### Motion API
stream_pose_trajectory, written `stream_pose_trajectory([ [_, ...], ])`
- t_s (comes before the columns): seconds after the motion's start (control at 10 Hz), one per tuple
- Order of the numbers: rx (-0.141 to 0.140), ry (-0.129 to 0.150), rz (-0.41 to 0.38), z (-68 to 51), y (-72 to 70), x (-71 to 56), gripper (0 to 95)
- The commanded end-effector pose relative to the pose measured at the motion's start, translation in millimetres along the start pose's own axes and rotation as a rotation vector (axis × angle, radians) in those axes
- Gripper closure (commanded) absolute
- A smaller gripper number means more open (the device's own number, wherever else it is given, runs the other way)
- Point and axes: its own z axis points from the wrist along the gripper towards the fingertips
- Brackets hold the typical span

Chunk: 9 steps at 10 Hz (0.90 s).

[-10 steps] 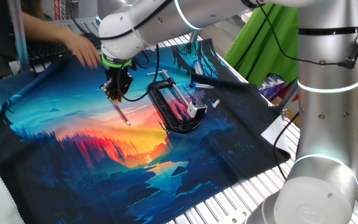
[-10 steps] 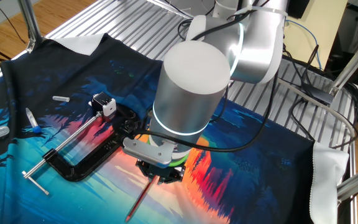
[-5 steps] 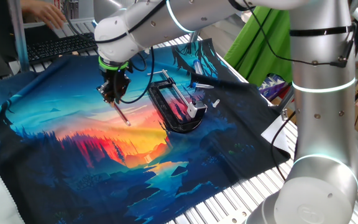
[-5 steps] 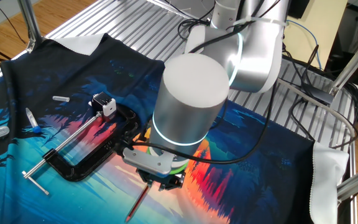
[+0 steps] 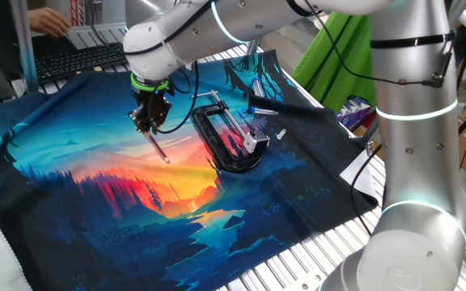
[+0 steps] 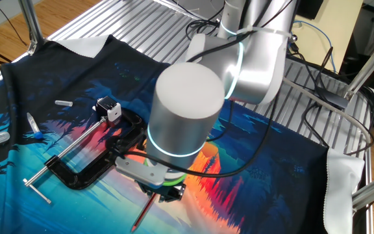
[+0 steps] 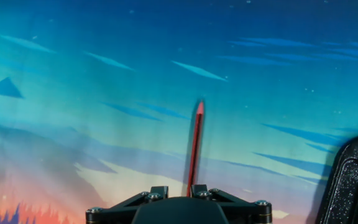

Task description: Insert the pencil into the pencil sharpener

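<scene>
My gripper (image 5: 150,123) is over the pencil (image 5: 159,148), a thin reddish-brown stick that lies on the cloth below the fingers. In the other fixed view the gripper (image 6: 162,194) is mostly hidden under the arm, with the pencil (image 6: 144,213) sticking out below it. In the hand view the pencil (image 7: 195,148) runs straight up from the gripper (image 7: 179,190), its tip on the cloth. The pencil sharpener (image 5: 251,145), a small silvery-white block, sits at the end of the black clamp, right of the pencil; it also shows in the other fixed view (image 6: 112,110).
The big black C-shaped clamp (image 5: 221,137) with its silver rod lies on the colourful cloth (image 5: 95,210); its edge shows in the hand view (image 7: 350,180). Small white and blue bits (image 6: 63,103) lie beyond it. A person's hand (image 5: 47,21) is at a keyboard (image 5: 79,56).
The person's hand has drawn back from the cloth to the keyboard. My gripper has shifted slightly; the pencil stays lying on the cloth at the same spot.
</scene>
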Motion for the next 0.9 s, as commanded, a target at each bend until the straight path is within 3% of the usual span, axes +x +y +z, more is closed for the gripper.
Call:
stream_pose_trajectory([
  [0.1,-0.013,0.003,0.044,7.6,-7.2,3.1,76.0],
  [0.3,-0.042,0.006,0.106,11.0,-8.1,8.3,76.0],
  [0.9,-0.057,0.006,0.142,18.9,-6.5,12.6,76.0],
])
